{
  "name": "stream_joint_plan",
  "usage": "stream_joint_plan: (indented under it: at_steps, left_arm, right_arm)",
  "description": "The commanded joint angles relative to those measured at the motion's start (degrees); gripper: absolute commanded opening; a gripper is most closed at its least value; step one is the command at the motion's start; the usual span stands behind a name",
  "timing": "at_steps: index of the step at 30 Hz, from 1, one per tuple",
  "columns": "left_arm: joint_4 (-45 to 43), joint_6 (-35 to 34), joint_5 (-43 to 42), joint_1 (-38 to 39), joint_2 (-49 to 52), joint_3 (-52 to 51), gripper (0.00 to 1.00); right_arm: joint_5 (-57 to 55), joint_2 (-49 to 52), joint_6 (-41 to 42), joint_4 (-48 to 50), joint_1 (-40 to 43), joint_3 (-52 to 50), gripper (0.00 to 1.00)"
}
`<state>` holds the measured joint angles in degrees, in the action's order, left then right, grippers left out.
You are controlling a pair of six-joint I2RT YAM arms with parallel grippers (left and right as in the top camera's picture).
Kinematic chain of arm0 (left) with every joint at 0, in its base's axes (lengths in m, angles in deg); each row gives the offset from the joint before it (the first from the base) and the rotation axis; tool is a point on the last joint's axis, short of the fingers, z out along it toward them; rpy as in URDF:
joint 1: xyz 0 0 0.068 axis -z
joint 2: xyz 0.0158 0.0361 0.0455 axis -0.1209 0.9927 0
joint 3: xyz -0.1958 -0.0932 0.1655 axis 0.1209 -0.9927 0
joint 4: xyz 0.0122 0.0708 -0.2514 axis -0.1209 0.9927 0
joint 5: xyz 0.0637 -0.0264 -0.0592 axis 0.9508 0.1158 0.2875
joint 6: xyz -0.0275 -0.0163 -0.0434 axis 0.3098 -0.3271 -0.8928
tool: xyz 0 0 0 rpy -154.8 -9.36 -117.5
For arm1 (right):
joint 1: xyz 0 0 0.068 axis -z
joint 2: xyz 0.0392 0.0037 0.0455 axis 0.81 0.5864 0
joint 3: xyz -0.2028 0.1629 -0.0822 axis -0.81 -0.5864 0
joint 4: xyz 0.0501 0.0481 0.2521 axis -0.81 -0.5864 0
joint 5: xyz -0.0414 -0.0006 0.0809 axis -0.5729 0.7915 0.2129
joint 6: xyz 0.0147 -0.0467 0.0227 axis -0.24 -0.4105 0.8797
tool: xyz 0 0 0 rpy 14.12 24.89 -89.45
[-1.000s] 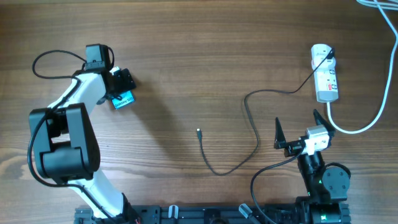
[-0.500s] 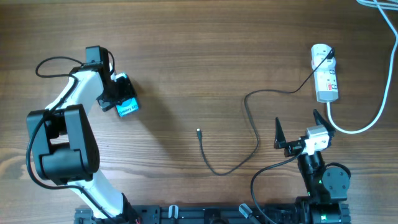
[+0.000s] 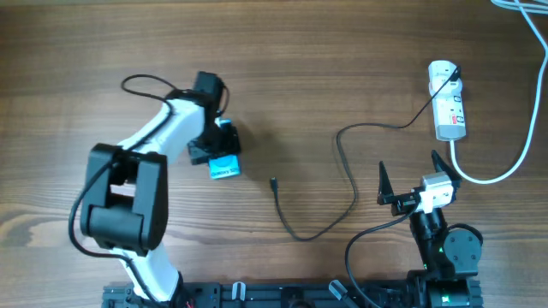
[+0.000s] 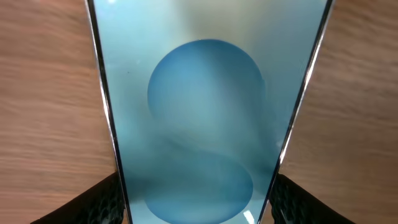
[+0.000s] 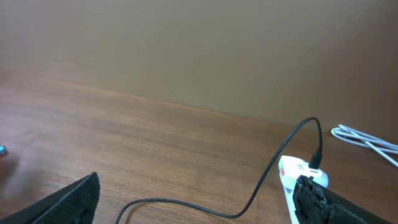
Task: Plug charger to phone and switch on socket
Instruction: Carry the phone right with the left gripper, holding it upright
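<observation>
My left gripper [image 3: 214, 147] is shut on the phone [image 3: 225, 165], whose turquoise screen fills the left wrist view [image 4: 205, 112] between the two fingers. The phone is at table centre-left, its free end pointing toward the front edge of the table. The black charger cable [image 3: 347, 175] loops across the table to the white socket [image 3: 449, 101] at the right; it also shows in the right wrist view [image 5: 261, 186], as does the socket [image 5: 298, 180]. My right gripper [image 3: 409, 178] is open and empty, near the front right.
A thick white cord [image 3: 514, 162] runs from the socket down and round to the far right edge, and shows in the right wrist view [image 5: 367, 140]. The table top is bare wood elsewhere.
My left arm has swung right with the phone, from the far left to about a phone's length left of the charger tip. The right arm has not moved.
</observation>
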<state>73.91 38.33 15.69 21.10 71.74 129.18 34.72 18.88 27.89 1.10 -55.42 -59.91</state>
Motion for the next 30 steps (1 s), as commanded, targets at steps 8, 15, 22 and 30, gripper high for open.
stream_joint_plan:
  at_steps: [8,15,22,30]
  left_arm:
    - [-4.13,-5.22,-1.05,4.74,2.71,-2.73,1.00]
    - [-6.43,-5.25,-0.33,5.09,2.71,-2.84,0.92]
    - [-7.69,-5.51,9.55,8.94,2.71,-3.50,0.95]
    - [-9.20,-6.51,11.45,9.25,2.71,-3.50,0.98]
  right_arm:
    - [-0.33,-0.46,0.24,0.20,-0.11,-0.07,1.00]
    - [-0.33,-0.46,0.28,0.20,-0.11,-0.07,1.00]
    - [-0.33,-0.46,0.22,0.20,-0.11,-0.07,1.00]
    - [-0.33,-0.46,0.26,0.20,-0.11,-0.07,1.00]
